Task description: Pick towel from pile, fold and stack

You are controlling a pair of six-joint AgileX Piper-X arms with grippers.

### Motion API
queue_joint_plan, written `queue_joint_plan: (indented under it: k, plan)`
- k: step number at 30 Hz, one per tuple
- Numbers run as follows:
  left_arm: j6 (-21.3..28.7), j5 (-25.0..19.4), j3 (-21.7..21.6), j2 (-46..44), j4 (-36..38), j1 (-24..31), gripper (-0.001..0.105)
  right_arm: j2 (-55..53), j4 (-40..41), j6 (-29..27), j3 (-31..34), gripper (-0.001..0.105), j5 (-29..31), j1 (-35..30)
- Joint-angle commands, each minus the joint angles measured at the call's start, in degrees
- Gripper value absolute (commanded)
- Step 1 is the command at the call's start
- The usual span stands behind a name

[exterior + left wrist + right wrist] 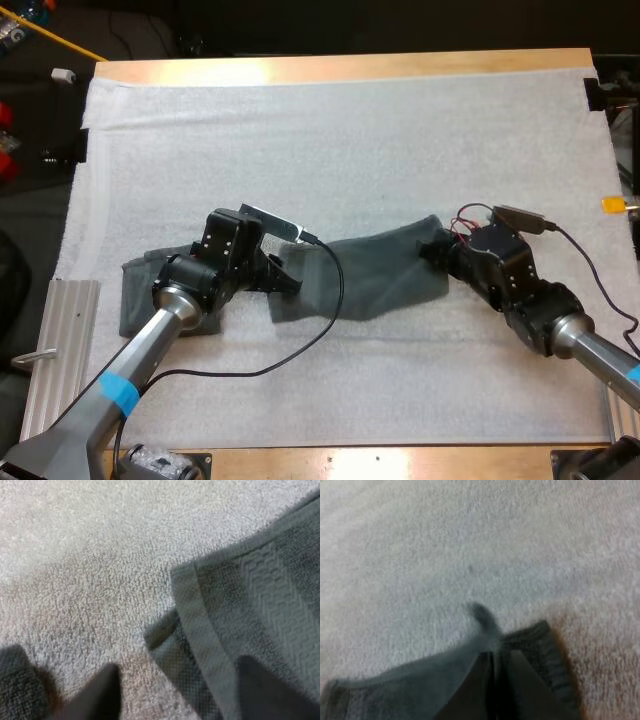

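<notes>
On the wooden table (330, 68) the white mat (350, 130) covers nearly the whole top, w/ the towel (385, 275) lying mid-mat, stretched long btwn both arms. A second towel lump (140, 295) sits by the mat's left edge under the left arm; can't tell if it's pile or stack. At the towel's right end the right gripper (436, 250) has its fingers (520, 690) pinched together on the cloth, a bit of hem poking past the tips. At the left end the left gripper (285, 278) is low, jaws apart, holding nothing: one finger (102, 695) over bare mat, the other over cloth, the hemmed corner (182, 587) just ahead. Step in hand, I'd say: grip that left corner so the towel can be pulled flat. To do it well: get a finger under the hem, close on the corner only, hold the right end taut w/o dragging. Room: plenty of bare mat on the far side for spreading & folding. The near edge is closer, and the lump is just beside the left arm, so avoid sweeping that way.
</notes>
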Motion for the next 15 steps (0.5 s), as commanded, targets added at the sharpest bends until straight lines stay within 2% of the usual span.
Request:
queue_joint_plan:
  k: [1,4,6,11,15]
  plan:
    - [-0.1,-1.5,-0.3,-0.1,0.2,0.1,0.061,-0.6,-1.3,0.2,-0.9,0.025,0.4,-0.1]
    - [-0.1,-1.5,-0.3,-0.1,0.3,0.1,0.061,-0.6,-1.3,0.2,-1.8,0.058,0.5,-0.1]
    - [-0.1,-1.5,-0.3,-0.2,1.1,0.1,0.061,-0.6,-1.3,-0.3,-2.2,0.071,0.8,-0.1]
    - [-0.1,-1.5,-0.3,-2.3,4.7,0.1,0.061,-0.9,0.0,-1.2,-2.4,0.071,0.8,-0.1]
    - [-0.1,-1.5,-0.3,-6.8,7.0,0.1,0.061,-2.6,7.5,-3.7,-4.0,0.071,0.7,-0.1]
